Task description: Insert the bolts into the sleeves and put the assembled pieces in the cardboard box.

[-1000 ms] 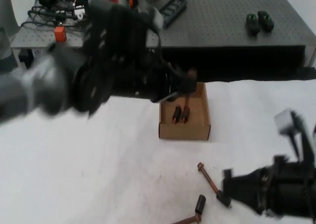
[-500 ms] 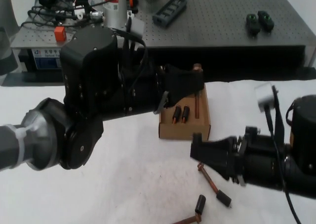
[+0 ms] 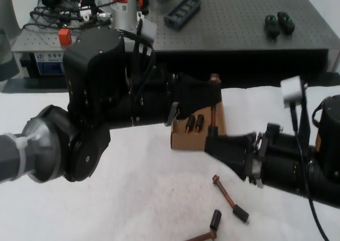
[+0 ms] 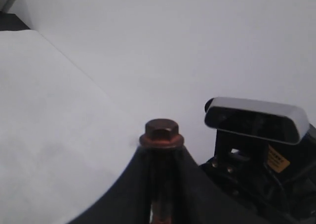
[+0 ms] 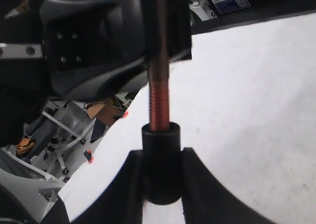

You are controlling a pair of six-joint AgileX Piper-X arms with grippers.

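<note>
Bolt (image 5: 159, 100) meets sleeve (image 5: 161, 164) in right wrist view; left shows its head (image 4: 161, 133).

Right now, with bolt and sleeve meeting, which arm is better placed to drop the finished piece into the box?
Probably left: the left gripper, shut on the bolt, is over the cardboard box; the right gripper, shut on the sleeve, sits at the box's near wall.
</note>
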